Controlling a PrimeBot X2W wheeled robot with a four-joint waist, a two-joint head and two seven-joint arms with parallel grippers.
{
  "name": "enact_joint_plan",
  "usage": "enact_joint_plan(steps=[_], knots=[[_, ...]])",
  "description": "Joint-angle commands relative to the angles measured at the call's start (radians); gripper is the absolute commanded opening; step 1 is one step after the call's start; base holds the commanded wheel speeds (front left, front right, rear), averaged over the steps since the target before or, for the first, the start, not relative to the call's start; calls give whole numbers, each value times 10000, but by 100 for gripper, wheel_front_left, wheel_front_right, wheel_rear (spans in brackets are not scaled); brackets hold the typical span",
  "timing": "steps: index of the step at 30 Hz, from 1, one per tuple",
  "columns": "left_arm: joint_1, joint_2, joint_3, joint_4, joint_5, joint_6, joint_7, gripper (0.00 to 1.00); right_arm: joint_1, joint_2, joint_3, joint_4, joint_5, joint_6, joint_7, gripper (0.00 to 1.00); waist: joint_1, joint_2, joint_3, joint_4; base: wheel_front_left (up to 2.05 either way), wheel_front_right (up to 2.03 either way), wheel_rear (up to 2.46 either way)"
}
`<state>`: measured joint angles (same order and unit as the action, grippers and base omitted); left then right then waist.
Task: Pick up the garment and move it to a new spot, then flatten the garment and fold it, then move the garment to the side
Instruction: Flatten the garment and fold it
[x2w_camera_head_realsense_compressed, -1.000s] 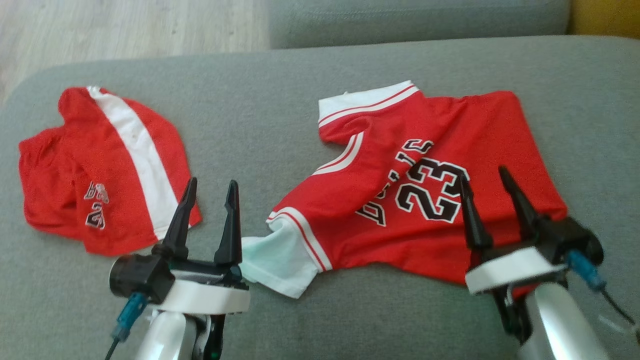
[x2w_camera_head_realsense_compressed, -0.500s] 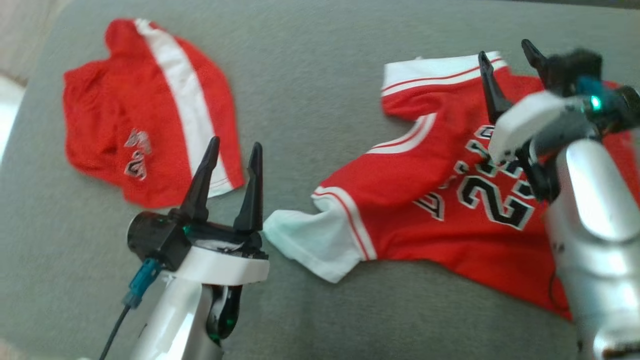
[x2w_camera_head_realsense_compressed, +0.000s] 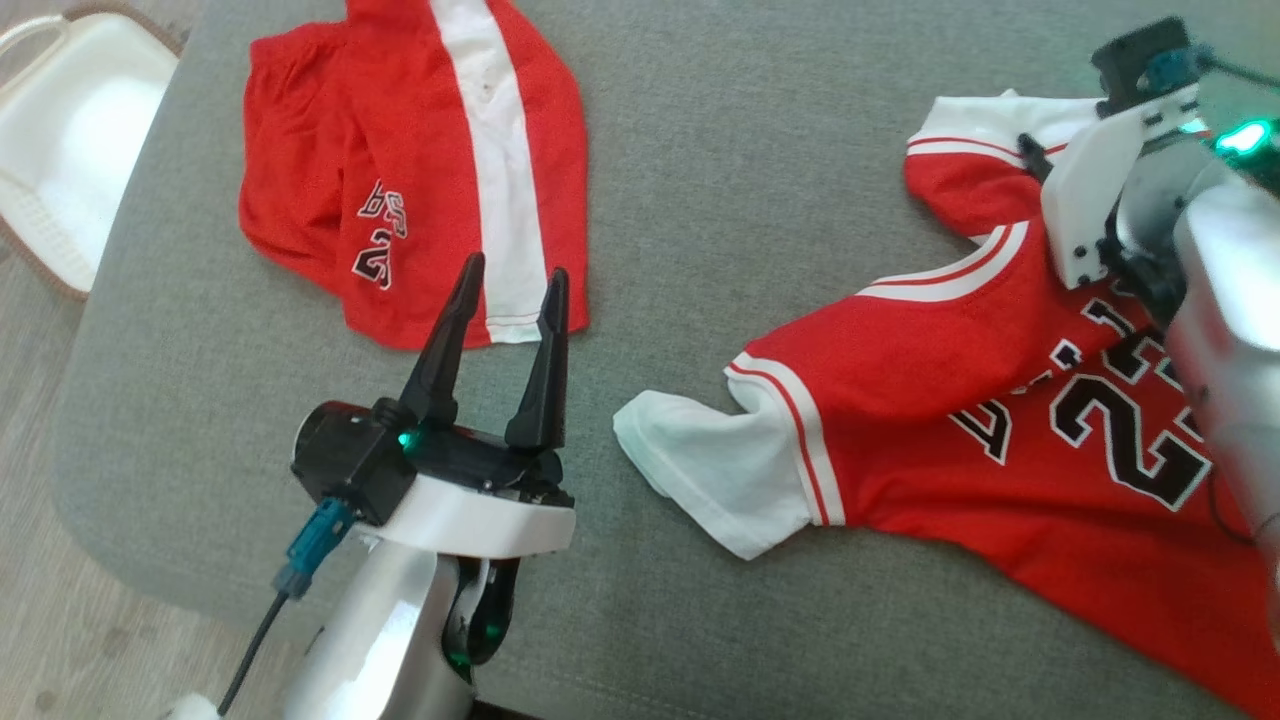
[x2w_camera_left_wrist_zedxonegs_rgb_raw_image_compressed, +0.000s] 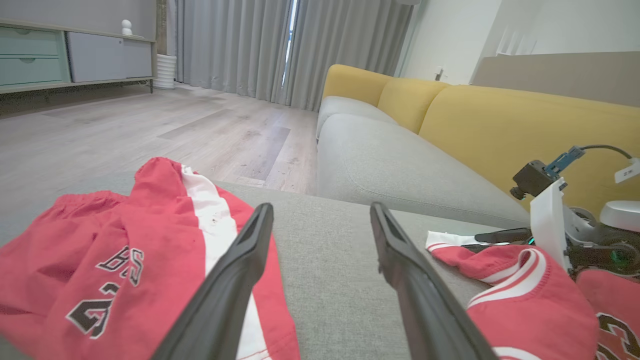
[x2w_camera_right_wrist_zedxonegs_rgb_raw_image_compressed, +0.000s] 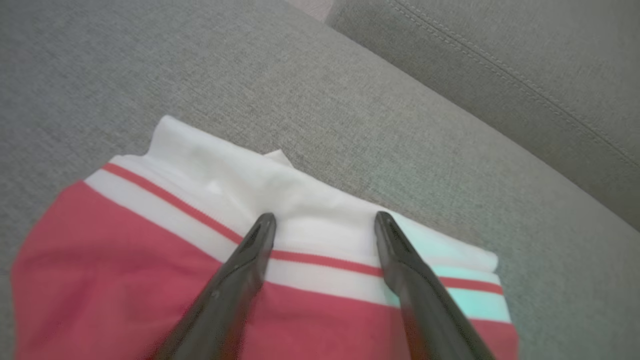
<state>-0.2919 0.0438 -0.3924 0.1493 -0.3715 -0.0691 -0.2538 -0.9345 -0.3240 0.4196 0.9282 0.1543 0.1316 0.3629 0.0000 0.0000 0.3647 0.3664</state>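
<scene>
Grey sofa cushion (x2w_camera_head_realsense_compressed: 700, 150) fills the head view, with wooden floor and a white basket (x2w_camera_head_realsense_compressed: 70, 150) off its left edge. In the left wrist view, a yellow sofa back (x2w_camera_left_wrist_zedxonegs_rgb_raw_image_compressed: 500, 115) rises behind. Two red garments lie on the cushion, well apart. Red shorts (x2w_camera_head_realsense_compressed: 400, 170) with a white stripe lie at the far left. A red number 23 jersey (x2w_camera_head_realsense_compressed: 950, 400), rumpled and partly folded over itself, lies at the right. The jersey looks like the garment about to be grasped. It stretches diagonally, from a white sleeve (x2w_camera_head_realsense_compressed: 720, 480) near the middle of the cushion off to the right, with a white, red-striped band (x2w_camera_right_wrist_zedxonegs_rgb_raw_image_compressed: 300, 200) at its far left corner. The right gripper (x2w_camera_right_wrist_zedxonegs_rgb_raw_image_compressed: 322, 220) hangs directly over that band, jaws released and empty, tips straddling the trim just inside the fabric edge. The left gripper (x2w_camera_head_realsense_compressed: 512, 268) has its jaws released too, grasping nothing. It points at the shorts' near hem, with the jersey's near sleeve just to its right. The right arm is therefore the one placed to pinch. Bare cushion between the two garments offers the widest open room. Beyond the band the cushion meets another grey cushion.
</scene>
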Motion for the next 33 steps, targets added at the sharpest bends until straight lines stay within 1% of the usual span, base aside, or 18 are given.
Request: enact_joint_plan(steps=[1,2,3,5,8,13,16,20,23,25,26,27,30,33], knots=[[-285,64,256,-349,-48,64,-80,100,174,-10,326,129,98,-9,214,100,0,0,86,90,0,0,0],[-288,64,247,-349,-70,79,-80,100,118,-66,473,268,201,-9,281,57,0,0,101,107,0,0,0],[-291,64,244,-347,-87,87,-80,100,59,-115,629,361,302,-9,300,0,0,0,117,121,0,0,0],[-299,64,248,-341,-106,100,-80,100,-86,-205,862,457,543,-9,203,0,0,0,145,131,0,0,0],[-323,64,252,-325,-121,125,-80,100,-397,-361,1015,475,785,-9,-255,0,0,0,166,122,0,0,0],[-409,64,250,-360,-148,136,-80,100,-1329,-599,632,497,706,-9,-1761,0,0,0,247,127,0,0,0],[-452,64,244,-412,-154,129,-80,100,-2132,-716,74,702,246,-9,-2744,0,0,0,333,159,0,0,0],[-540,64,180,-456,-216,104,-80,100,-3254,-824,-790,1037,-775,-9,-3872,0,0,0,476,308,0,0,0],[-577,64,157,-461,-277,108,-80,100,-3866,-820,-1312,1310,-1596,-9,-4372,0,0,0,548,441,0,0,0],[-565,64,163,-457,-303,118,-80,100,-4077,-784,-1511,1596,-2149,-9,-4334,0,0,0,569,507,0,0,0],[-557,64,166,-454,-310,122,-80,100,-4142,-774,-1591,1702,-2430,-9,-4329,81,0,0,577,530,0,0,0],[-544,64,169,-451,-312,129,-80,100,-4150,-733,-1710,1833,-2636,-9,-4283,100,0,0,569,541,0,0,0],[-457,64,250,-430,-278,184,-80,100,-3987,-441,-2152,2119,-2929,-9,-4379,100,0,0,464,442,0,0,0],[-391,64,422,-401,-158,189,-80,100,-3618,-74,-2535,2238,-3098,-9,-4788,100,0,0,269,154,0,0,0]])
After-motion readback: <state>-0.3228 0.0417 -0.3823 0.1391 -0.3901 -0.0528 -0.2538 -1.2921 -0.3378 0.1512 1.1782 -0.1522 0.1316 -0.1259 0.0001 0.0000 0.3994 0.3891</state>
